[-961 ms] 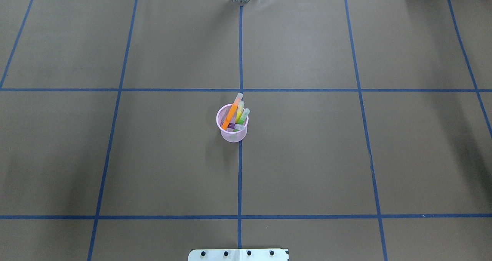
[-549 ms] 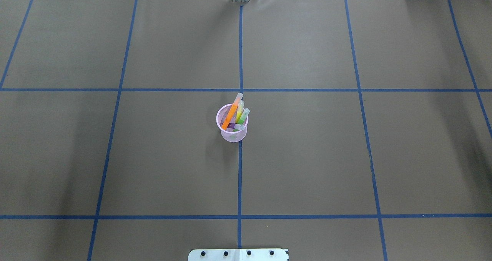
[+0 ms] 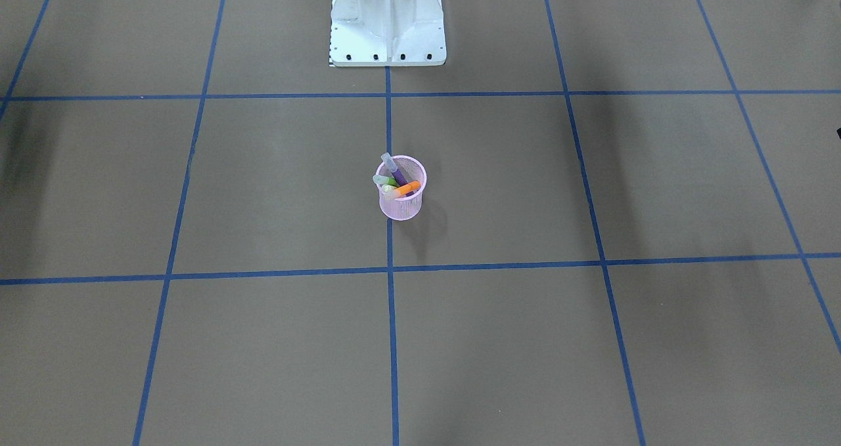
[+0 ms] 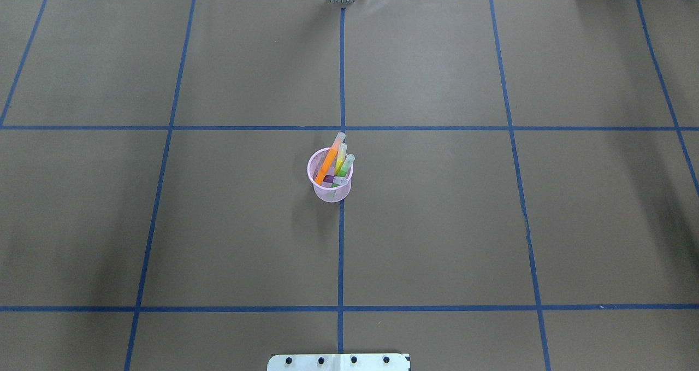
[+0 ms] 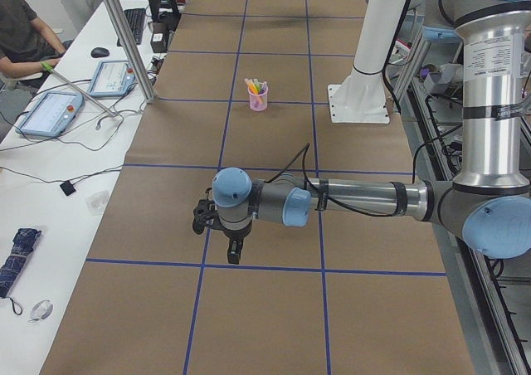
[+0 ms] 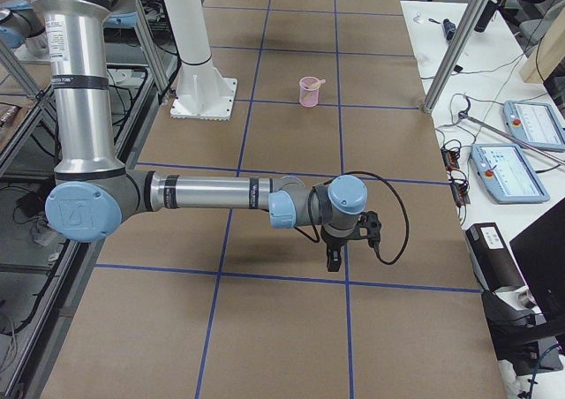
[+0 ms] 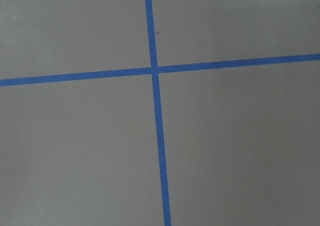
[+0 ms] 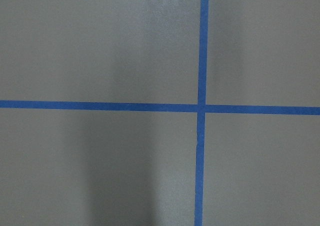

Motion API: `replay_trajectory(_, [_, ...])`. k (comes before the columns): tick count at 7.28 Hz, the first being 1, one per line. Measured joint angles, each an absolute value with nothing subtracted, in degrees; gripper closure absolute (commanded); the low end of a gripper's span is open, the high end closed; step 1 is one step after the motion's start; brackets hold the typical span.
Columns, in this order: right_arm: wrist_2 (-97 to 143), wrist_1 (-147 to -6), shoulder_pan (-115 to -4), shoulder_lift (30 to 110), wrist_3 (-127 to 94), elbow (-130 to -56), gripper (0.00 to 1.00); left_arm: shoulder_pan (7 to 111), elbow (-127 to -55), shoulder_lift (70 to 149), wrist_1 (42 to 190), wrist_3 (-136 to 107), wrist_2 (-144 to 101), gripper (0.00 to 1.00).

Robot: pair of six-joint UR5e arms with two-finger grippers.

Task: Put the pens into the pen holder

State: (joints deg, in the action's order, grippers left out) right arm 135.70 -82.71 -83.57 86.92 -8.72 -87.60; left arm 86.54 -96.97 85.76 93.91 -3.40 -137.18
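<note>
- The left gripper (image 5: 235, 257) hangs fingers-down from its outstretched arm, high above the brown paper table cover (image 4: 437, 223) and near a crossing of the blue tape lines (image 7: 155, 70). It shows only from the side of the room, so I cannot tell how far its jaws are parted, but nothing is in them.
- The right gripper (image 6: 333, 260) hangs the same way at the opposite end of the table, also pointing straight down. Here too I cannot tell its opening, but it holds nothing.
- Both grippers are well apart from the small round pink wire-mesh pen holder (image 4: 331, 189).
- The pen holder stands upright near the middle of the table, touching the centre tape line that runs out from the white robot base (image 3: 387, 19), just on the robot's side of a tape crossing.
- All four pens are inside it, tilted, pale caps up.
- The slim orange pen (image 4: 327, 167) leans across the cup, and its cap pokes past the far rim.
- The yellow pen (image 4: 341, 159) and green pen (image 4: 345, 165) lean beside it, to its right.
- The purple pen (image 3: 397, 173) lies lowest, its cap at the rim nearest the robot.
</note>
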Motion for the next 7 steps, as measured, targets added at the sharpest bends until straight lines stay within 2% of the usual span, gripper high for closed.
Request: replay_trajectory(7, [133.9,-83.2,-83.4,85.6,-8.8,-87.5,0.0,86.6,-97.6,88.0,88.7,-3.3,-136.9,0.0])
